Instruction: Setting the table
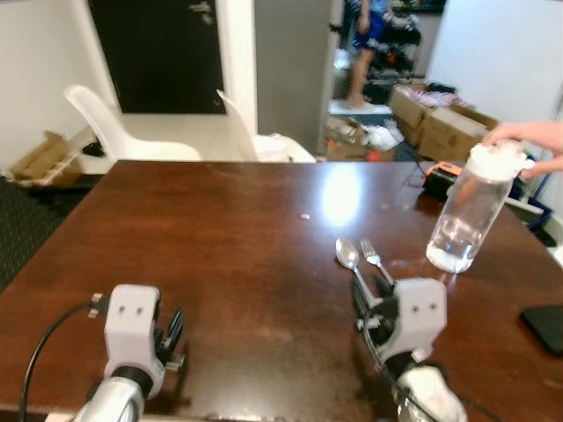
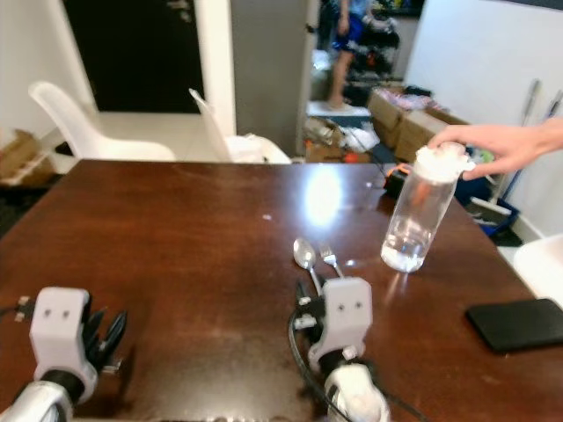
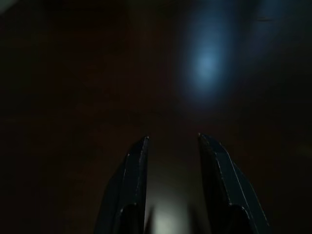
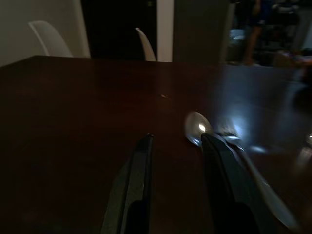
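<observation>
You are looking down at a dark brown wooden table [image 1: 220,255] with both grippers resting low over its near edge. Your right gripper [image 4: 175,138] is sitting just beside the cutlery, its two black fingers spread apart with only bare tabletop lying between them; the right-hand finger is reaching alongside the handle of the spoon [image 1: 347,255], close to it, though you cannot tell from these views whether it is touching. The spoon is lying on the table with its bowl pointing away from you, and a fork [image 1: 372,258] is lying just beside it on its right, the two roughly parallel. Your left gripper [image 3: 171,141] is hovering over bare wood near the left front of the table, well apart from the cutlery, its fingers also standing apart and gripping nothing. Farther right, a clear plastic bottle [image 1: 469,211] with a white lid is standing upright on the table with a little water in it, and a person's hand [image 2: 493,145] is resting on its lid. A black phone [image 2: 517,323] is lying flat near the right edge, and white chairs [image 1: 132,132] are standing at the far side
</observation>
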Robot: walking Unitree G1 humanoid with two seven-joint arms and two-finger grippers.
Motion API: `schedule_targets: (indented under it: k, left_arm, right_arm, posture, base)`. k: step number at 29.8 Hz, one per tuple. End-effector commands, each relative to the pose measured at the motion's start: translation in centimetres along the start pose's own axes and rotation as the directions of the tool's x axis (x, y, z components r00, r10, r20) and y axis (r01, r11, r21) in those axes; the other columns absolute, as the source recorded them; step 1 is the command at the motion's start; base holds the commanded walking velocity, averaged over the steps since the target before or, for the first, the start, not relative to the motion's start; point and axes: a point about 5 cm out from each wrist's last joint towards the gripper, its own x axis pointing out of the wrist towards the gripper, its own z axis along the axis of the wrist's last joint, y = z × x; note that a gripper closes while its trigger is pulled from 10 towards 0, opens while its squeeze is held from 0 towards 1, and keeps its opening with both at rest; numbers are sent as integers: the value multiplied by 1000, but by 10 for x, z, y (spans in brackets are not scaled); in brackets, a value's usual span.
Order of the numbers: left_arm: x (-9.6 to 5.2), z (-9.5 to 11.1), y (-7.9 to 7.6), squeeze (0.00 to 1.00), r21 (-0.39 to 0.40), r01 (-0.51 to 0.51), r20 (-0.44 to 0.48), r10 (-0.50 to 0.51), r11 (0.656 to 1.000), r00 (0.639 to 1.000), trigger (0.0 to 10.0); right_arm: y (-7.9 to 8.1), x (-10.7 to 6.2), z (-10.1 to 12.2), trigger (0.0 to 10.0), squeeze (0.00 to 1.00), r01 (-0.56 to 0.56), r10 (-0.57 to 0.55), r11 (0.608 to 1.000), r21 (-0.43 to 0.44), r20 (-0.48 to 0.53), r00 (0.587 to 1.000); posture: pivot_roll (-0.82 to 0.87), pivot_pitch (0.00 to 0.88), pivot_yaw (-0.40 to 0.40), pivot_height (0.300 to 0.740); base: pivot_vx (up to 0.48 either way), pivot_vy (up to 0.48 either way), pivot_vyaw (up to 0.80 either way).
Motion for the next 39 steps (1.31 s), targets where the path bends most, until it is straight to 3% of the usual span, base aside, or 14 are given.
schedule_targets:
  k: [1, 14, 39]
  left_arm:
    - [-1, -6, 2, 0, 3, -7, -27, 7, 1000, 1000, 10000]
    - [1, -5, 0, 0, 4, 1, -23, -1, 1000, 1000, 10000]
    - [2, -10, -3, 0, 2, 12, -42, -12, 1000, 999, 10000]
  right_arm:
    - [0, -4, -6, 10000, 0, 6, -6, 1000, 9, -23, 1000]
    - [-2, -5, -10, 10000, 0, 21, -20, 1000, 17, -45, 999]
    - [-4, -3, -12, 10000, 0, 35, -32, 999, 41, -66, 997]
  posture:
    - [11, 149, 62, 740]
    - [9, 150, 66, 740]
    - [10, 150, 66, 740]
  base:
    - [-330, 0, 0]
    - [-72, 0, 0]
    - [0, 0, -800]
